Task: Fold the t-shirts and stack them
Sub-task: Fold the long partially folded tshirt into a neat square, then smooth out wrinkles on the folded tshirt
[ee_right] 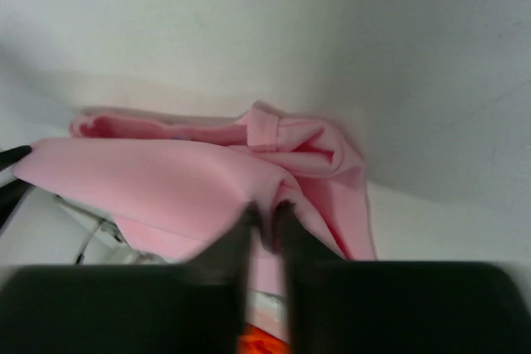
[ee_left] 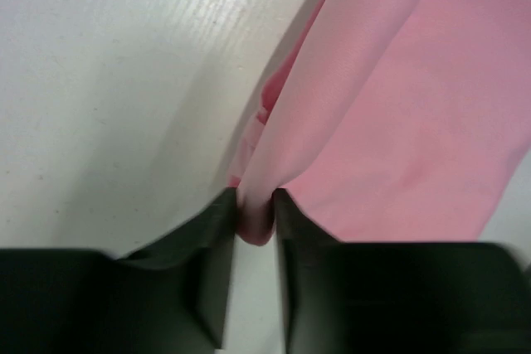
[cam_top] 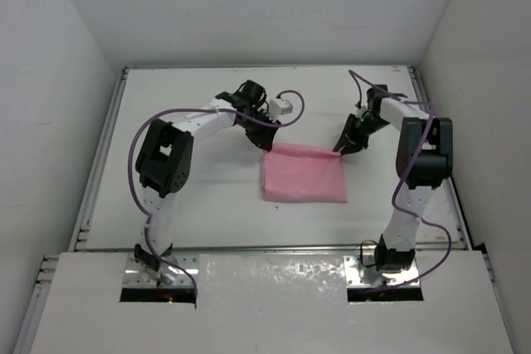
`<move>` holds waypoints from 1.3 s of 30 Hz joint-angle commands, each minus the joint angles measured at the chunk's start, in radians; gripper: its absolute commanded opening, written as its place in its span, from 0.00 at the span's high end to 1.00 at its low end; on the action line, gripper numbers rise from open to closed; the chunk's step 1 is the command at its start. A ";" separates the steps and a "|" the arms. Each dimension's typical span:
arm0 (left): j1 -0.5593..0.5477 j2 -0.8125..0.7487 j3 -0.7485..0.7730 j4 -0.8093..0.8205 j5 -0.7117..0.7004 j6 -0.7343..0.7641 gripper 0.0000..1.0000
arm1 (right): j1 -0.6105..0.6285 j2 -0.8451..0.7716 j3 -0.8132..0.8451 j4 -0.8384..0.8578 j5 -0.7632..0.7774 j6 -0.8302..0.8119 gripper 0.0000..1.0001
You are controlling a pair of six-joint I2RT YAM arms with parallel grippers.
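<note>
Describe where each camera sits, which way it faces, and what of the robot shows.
Top external: above and behind the robot, looking down on the table; left arm, right arm and t-shirt show.
Left wrist: on the left arm, facing along the left gripper pinching the t-shirt's edge.
Right wrist: likewise, right gripper pinching cloth.
All three share the t-shirt.

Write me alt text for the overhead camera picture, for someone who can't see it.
A folded pink t-shirt lies on a white table. The robot's left gripper and right gripper each sit at one of its far corners.
</note>
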 commanded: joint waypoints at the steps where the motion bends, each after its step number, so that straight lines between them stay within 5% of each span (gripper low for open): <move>1: 0.012 0.017 0.028 0.085 -0.045 -0.039 0.73 | -0.008 0.021 0.032 0.048 0.041 0.008 0.68; 6: 0.040 0.081 0.086 0.153 -0.125 -0.141 0.53 | -0.036 0.062 0.120 0.132 0.109 0.042 0.62; 11: 0.100 0.112 0.205 0.138 -0.221 -0.240 0.44 | -0.050 0.037 0.317 0.065 0.270 -0.015 0.62; 13: 0.120 0.097 0.212 0.156 -0.246 -0.263 0.41 | -0.048 -0.011 0.306 0.071 0.328 -0.038 0.63; 17: 0.132 0.017 0.180 0.188 -0.266 -0.261 0.39 | -0.017 -0.213 0.031 0.210 0.336 -0.092 0.71; 22: 0.054 -0.130 -0.026 0.262 -0.131 -0.229 0.51 | 0.045 -0.407 -0.307 0.399 0.247 -0.023 0.92; 25: -0.049 -0.172 -0.121 0.280 -0.097 -0.206 0.60 | 0.102 -0.392 -0.349 0.485 0.238 0.003 1.00; 39: -0.024 -0.002 -0.153 0.339 -0.258 -0.188 0.61 | 0.073 -0.131 -0.261 0.517 0.279 0.076 1.00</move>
